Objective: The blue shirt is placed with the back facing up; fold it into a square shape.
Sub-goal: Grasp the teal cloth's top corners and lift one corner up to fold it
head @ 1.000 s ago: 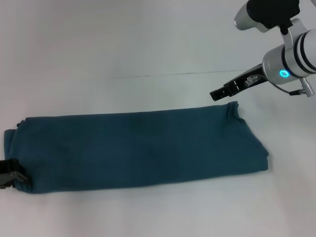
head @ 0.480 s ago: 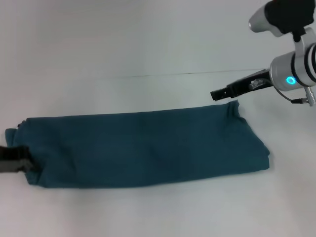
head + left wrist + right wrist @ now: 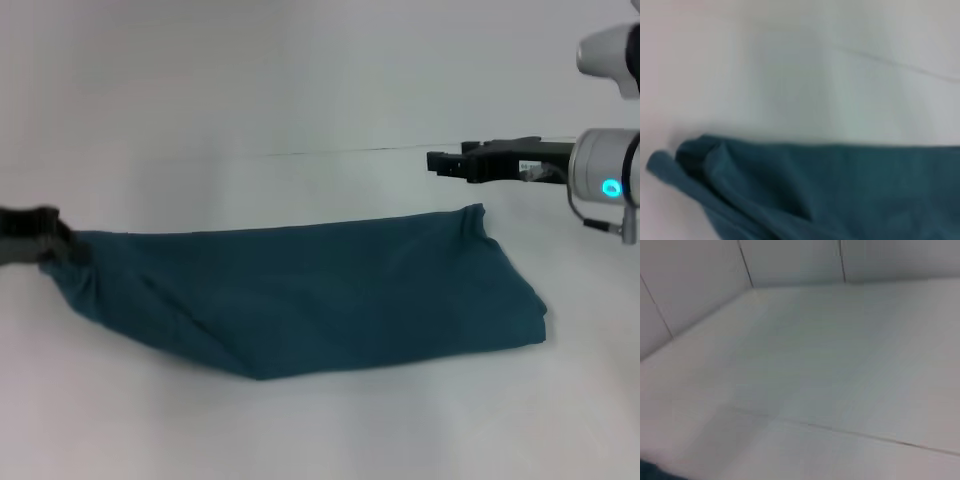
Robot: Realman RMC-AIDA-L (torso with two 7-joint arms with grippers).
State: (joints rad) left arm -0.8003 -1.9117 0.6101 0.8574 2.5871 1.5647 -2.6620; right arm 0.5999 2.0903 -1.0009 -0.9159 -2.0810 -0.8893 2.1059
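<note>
Left gripper (image 3: pixel 45 235), a dark blurred shape at the left edge of the head view, is pinched on the left end of the blue shirt (image 3: pixel 330 295) and holds that end up off the table (image 3: pixel 300 90). From the grip the cloth runs down and to the right in slack diagonal folds, so the shirt's near edge slants from the raised corner to the tabletop near the middle. Its right half lies flat as a long folded band, soft matte cotton, plain teal-blue, with a rounded fold along the right end and a small peaked corner at the far right.

In the left wrist view the shirt (image 3: pixel 830 190) shows as bunched, rolled layers at its end, smooth beyond that.

Right gripper (image 3: pixel 440 161) hangs level above the table, apart from the cloth, just beyond the shirt's far right corner; its slim black fingers are spread wide open and hold nothing. Behind it sits the silver wrist with a glowing blue ring.

The table is smooth, pale, with a thin seam line across it.
</note>
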